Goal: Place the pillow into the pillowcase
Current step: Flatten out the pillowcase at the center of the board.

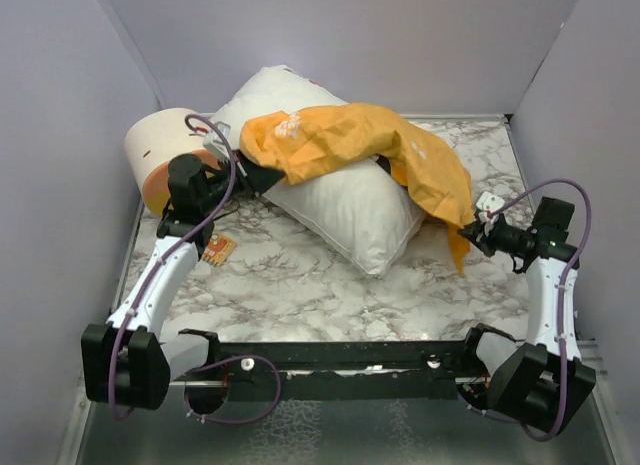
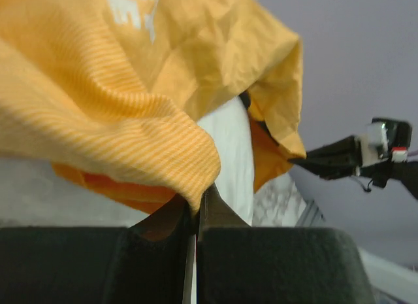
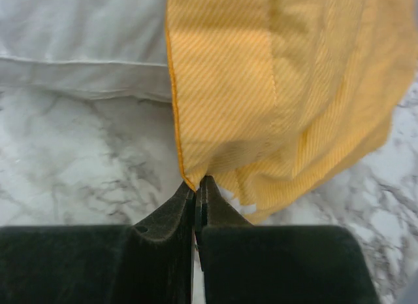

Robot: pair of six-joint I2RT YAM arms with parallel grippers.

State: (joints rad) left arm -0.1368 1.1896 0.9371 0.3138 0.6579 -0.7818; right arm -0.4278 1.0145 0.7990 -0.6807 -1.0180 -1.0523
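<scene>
Item: pillow (image 1: pixel 340 213), white and plump, lying on the marble table (image 1: pixel 300 300); its long axis runs on a diagonal from the far left down to the near right corner. Item: pillowcase (image 1: pixel 365 140), orange-yellow, draped over the top of the pillow rather than around it, crossing the pillow's upper half and hanging off its right end; most of the pillow's near side is bare. Item: left gripper (image 2: pixel 198 209), at the pillow's left side, jaws pinched together on a folded edge of the pillowcase, which is lifted clear of the pillow there. Item: right gripper (image 3: pixel 198 186), just past the pillow's near right corner, jaws likewise closed tight on a hemmed corner of the pillowcase, well above the table. Governing relation: the cloth is strung between the two grippers along roughly the same diagonal as the pillow, with the pillow lying beneath and between them; the left gripper is the nearer to the pillow's body. Whether each pinch takes one layer of the mouth or both is not clear from the wrist views, and on that depends whether the case can open over the pillow's end. Also present: a cream-and-orange cylinder (image 1: pixel 165 150) to the left of the pillow.
</scene>
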